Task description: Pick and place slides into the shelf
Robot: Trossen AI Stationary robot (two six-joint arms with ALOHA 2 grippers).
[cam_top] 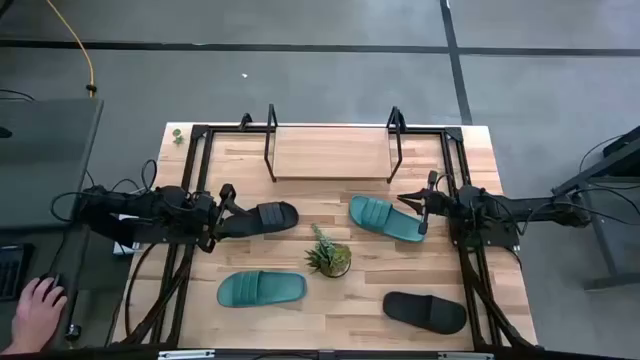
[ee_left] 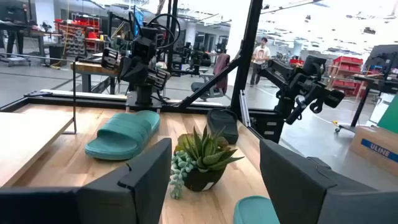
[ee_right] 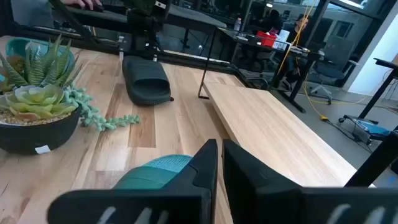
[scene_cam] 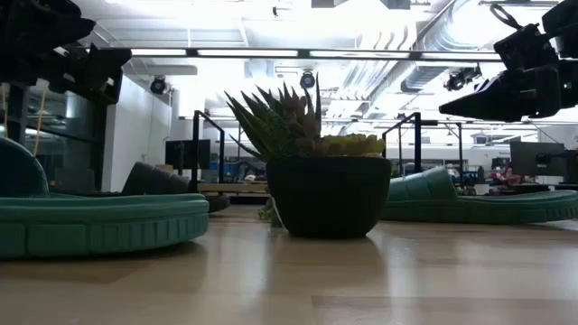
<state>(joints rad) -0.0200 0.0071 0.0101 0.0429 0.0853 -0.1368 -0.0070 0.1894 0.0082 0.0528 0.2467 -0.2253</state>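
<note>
L arm reaches in low from the table's left edge, wrist roughly level, left gripper (cam_top: 226, 205) w/ fingers (ee_left: 146, 180) spread apart, nothing between them. R arm comes in from the right edge, also about level, right gripper (cam_top: 407, 199) w/ fingers (ee_right: 205, 163) pressed nearly together, holding nothing. Both grippers point toward the table's middle, well apart from each other.

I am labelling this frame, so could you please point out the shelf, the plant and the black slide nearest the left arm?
shelf (cam_top: 330, 152): high view, middle of its wooden board.
plant (cam_top: 328, 256): high view, centre of its leaves.
black slide (cam_top: 262, 216): high view, on its wide strap.
</note>
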